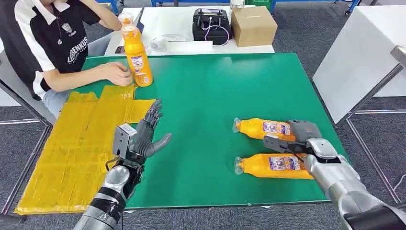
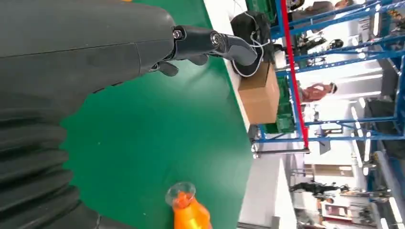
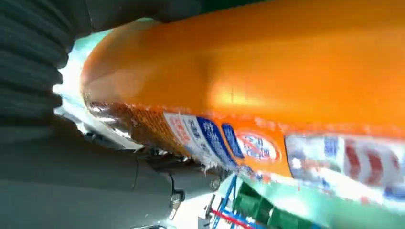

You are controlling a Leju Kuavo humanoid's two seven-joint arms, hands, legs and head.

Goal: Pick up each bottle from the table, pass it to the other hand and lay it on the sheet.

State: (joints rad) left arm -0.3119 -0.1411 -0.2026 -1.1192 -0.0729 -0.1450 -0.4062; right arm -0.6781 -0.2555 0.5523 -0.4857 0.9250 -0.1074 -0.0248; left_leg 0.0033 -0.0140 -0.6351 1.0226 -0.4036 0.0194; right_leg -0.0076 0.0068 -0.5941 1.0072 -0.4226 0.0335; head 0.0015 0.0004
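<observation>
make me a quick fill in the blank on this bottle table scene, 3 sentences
1. The person's hand is beside a bottle that stands ____ on the green table.
2. The sheet beside the left hand is ____ in colour.
3. The right hand grips one of ____ bottles lying on their sides.

Missing words: upright; yellow; two

Seated person [image 1: 52,43] at counter's far left corner, forearm resting on it. White table [image 1: 191,28] behind: cardboard box [image 1: 253,25], black case [image 1: 211,25] with cables. Blue racking [image 2: 334,71] beyond.
</observation>
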